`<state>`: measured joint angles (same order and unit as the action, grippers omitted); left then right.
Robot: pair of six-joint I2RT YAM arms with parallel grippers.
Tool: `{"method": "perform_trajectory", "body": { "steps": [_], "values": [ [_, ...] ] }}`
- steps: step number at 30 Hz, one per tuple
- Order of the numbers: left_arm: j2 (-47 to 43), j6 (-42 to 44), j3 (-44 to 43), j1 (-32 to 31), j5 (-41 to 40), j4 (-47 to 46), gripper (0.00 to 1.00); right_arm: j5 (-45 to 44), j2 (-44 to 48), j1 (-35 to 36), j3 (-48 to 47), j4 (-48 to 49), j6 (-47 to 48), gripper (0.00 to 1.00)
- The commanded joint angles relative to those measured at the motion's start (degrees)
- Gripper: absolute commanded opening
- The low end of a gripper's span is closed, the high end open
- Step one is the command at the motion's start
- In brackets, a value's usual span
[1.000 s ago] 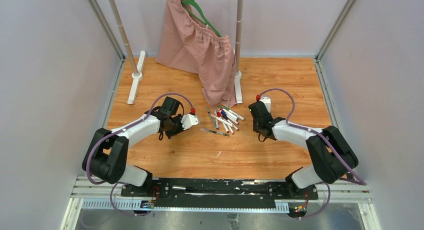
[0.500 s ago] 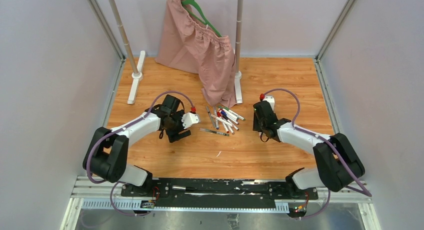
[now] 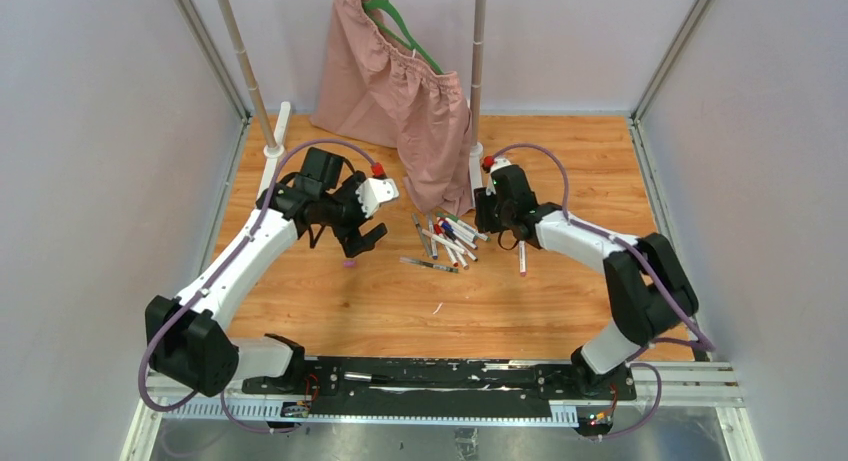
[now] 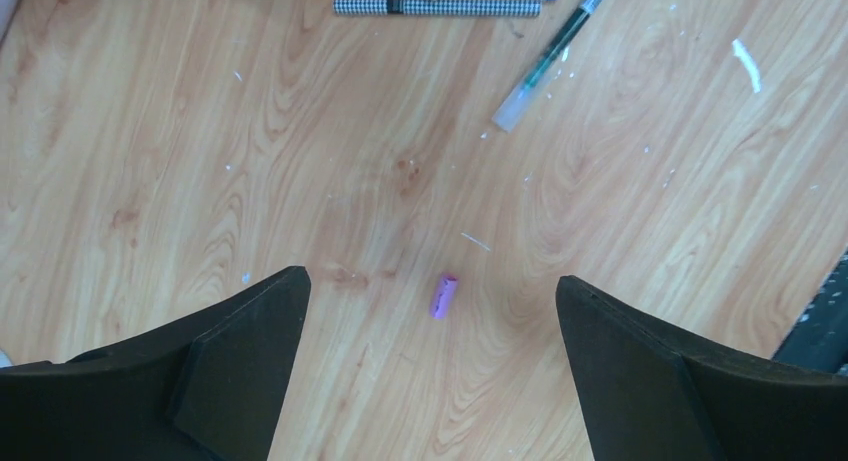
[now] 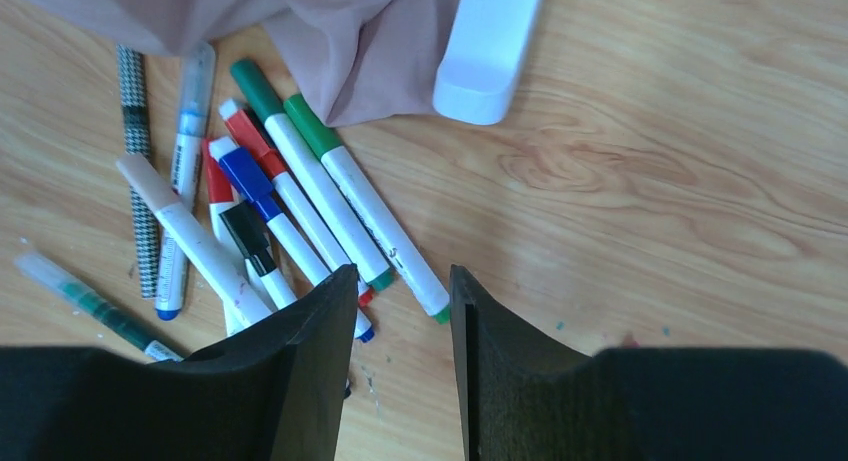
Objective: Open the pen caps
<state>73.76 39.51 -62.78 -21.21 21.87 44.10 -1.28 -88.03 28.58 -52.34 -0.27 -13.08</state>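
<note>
A small purple pen cap (image 4: 443,295) lies alone on the wooden table, seen from above as a pink speck (image 3: 350,264). My left gripper (image 4: 430,277) hovers over it, jaws wide open and empty; in the top view the left gripper (image 3: 362,239) is just behind the cap. A heap of white pens (image 3: 450,237) lies mid-table, with green (image 5: 258,89), red (image 5: 240,131), blue (image 5: 240,171) and black (image 5: 248,236) pen caps still on them. My right gripper (image 5: 400,276) stands partly open and empty at the heap's right edge (image 3: 483,219). One pen (image 3: 522,258) lies apart on the right.
A pink skirt (image 3: 395,91) on a green hanger hangs from a rack, its hem touching the pens. The rack's white feet (image 3: 270,166) (image 5: 490,51) stand behind both grippers. A checked pen (image 4: 437,6) and a clear pen (image 4: 550,56) lie ahead of the left gripper.
The left gripper opened, let the purple cap fall to the table and drew up and back. The right gripper opened, left a pen behind and moved back-left to the heap.
</note>
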Motion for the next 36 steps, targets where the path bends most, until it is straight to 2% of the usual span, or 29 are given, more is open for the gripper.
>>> {"method": "perform_trajectory", "body": {
  "steps": [1, 15, 26, 36],
  "values": [
    [-0.7, -2.8, -2.8, 1.1, 3.9, 7.4, 1.0, 6.4, -5.5, -0.7, -2.2, -0.2, 4.0, 0.43],
    [-3.2, -2.4, -0.9, 1.6, 3.7, 9.1, 1.0, 7.7, -14.6, -0.6, -6.0, 2.5, 5.1, 0.36],
    [-3.2, -2.5, -1.6, 1.6, 4.4, 9.2, 1.0, 6.5, -13.2, 2.9, -1.6, 4.1, 5.6, 0.32],
    [-3.6, -1.6, -1.3, 1.7, 4.1, 9.9, 1.0, 1.3, -6.5, 4.6, 4.7, 6.2, 3.2, 0.05]
  ]
}}
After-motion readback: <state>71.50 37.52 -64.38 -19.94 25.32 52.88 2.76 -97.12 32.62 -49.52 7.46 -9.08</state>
